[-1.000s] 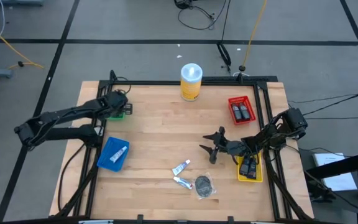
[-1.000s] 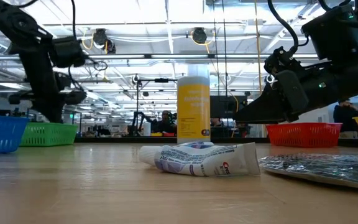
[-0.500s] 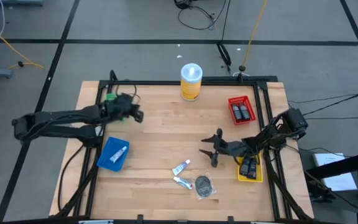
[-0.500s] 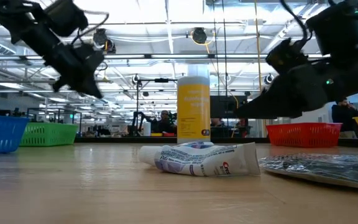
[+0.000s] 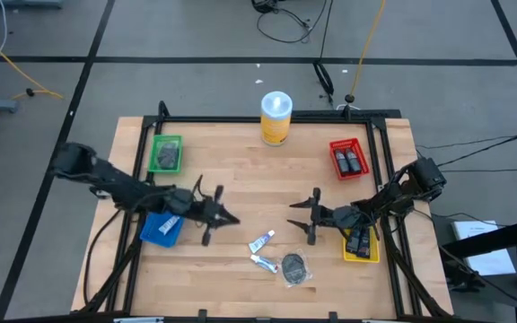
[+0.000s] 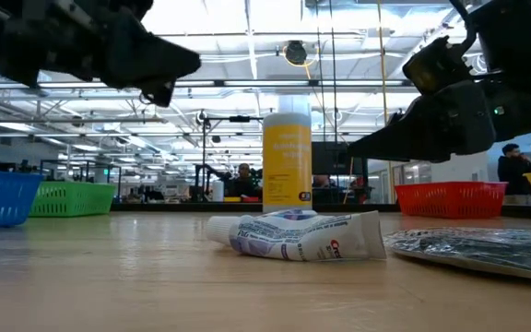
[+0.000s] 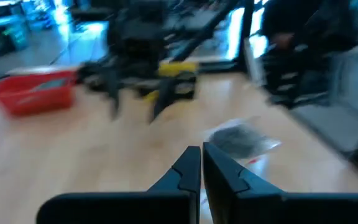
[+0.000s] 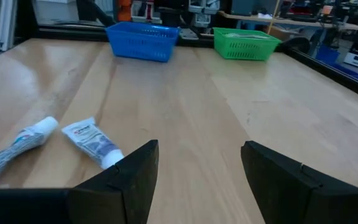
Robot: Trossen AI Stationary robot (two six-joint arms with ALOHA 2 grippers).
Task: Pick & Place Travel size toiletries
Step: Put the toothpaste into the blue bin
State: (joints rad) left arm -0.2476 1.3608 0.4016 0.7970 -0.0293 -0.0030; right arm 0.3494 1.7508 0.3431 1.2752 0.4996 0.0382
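Note:
Two small white-and-blue tubes and a round dark grey packet lie flat on the table near its near edge. In the low view the front tube lies beside the packet. My left gripper hovers shut above the table's middle, next to the blue bin and left of the tubes; its wrist view shows the packet ahead. My right gripper hangs open just right of the tubes, which show in its wrist view.
A green bin with grey packets stands far left. The blue bin holds a tube. A red bin and a yellow bin with black bottles stand on the right. A tall yellow canister stands at the far edge.
My left gripper has swung from over the green bin toward the table's middle and near edge, past the blue bin, coming close to the tubes. My right gripper has stayed nearly in place, open.

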